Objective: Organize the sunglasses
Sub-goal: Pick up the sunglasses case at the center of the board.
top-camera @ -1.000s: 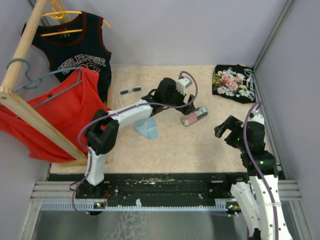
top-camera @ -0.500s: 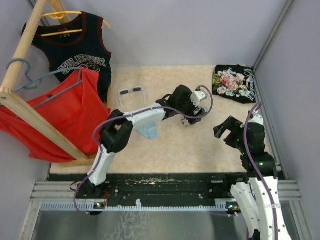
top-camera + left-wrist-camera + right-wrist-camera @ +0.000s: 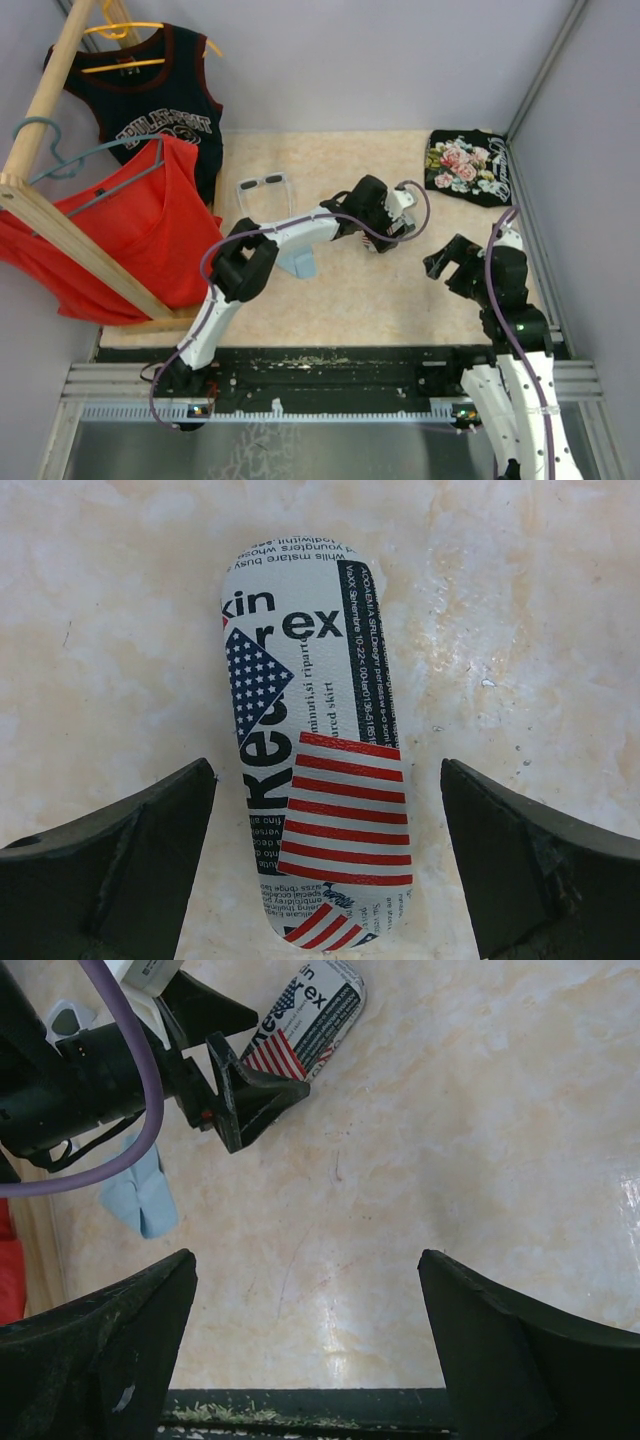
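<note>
Lowered over the case (image 3: 300, 680), left claw (image 3: 325, 770) hangs spread; right claw (image 3: 305, 1255) spread too.

My beige, cloudy-patterned table top (image 3: 330, 290) shines a little near me. Plain pale purple walls (image 3: 380, 60) stand around it. On my left leans a light wooden clothes rack (image 3: 48, 92) with a red sleeveless shirt (image 3: 130, 230) hanging on it.

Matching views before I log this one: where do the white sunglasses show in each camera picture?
Top external: the sunglasses lie upper left on the table, near the black jersey.
Left wrist: not in it.
Right wrist: a corner peeks out at top left, behind the left arm.
Shared landmark: the light-blue cloth, in top and right wrist views.
</note>
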`<state>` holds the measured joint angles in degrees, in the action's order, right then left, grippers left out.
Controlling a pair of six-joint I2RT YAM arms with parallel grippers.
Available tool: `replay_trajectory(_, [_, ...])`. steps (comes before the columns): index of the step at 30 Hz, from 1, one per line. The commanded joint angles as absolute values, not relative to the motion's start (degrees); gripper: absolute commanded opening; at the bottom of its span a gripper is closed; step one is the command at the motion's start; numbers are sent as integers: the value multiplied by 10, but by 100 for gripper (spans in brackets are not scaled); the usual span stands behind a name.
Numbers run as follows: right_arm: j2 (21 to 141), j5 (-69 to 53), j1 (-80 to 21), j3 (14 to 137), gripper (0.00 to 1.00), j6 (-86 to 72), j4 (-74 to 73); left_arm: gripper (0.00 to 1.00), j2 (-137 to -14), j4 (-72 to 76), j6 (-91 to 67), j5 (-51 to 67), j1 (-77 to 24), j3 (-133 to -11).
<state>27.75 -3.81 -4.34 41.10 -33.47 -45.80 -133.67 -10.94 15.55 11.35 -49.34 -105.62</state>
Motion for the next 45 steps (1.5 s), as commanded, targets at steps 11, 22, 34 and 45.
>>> replay_trajectory(11, [266, -44, -40, 409, 92, -332, -431, 85, -1370, -137, 171, 114, -491, -1109])
replay_trajectory(22, [264, -46, -41, 408, 92, -332, -431, 77, -1379, -145, 176, 111, -491, -1121])
replay_trajectory(34, [259, -39, -40, 409, 91, -335, -428, 47, -1351, -153, 160, 120, -491, -1122])
replay_trajectory(45, [255, -99, -40, 417, 91, -328, -375, 1, -1140, -76, -1, 174, -453, -962])
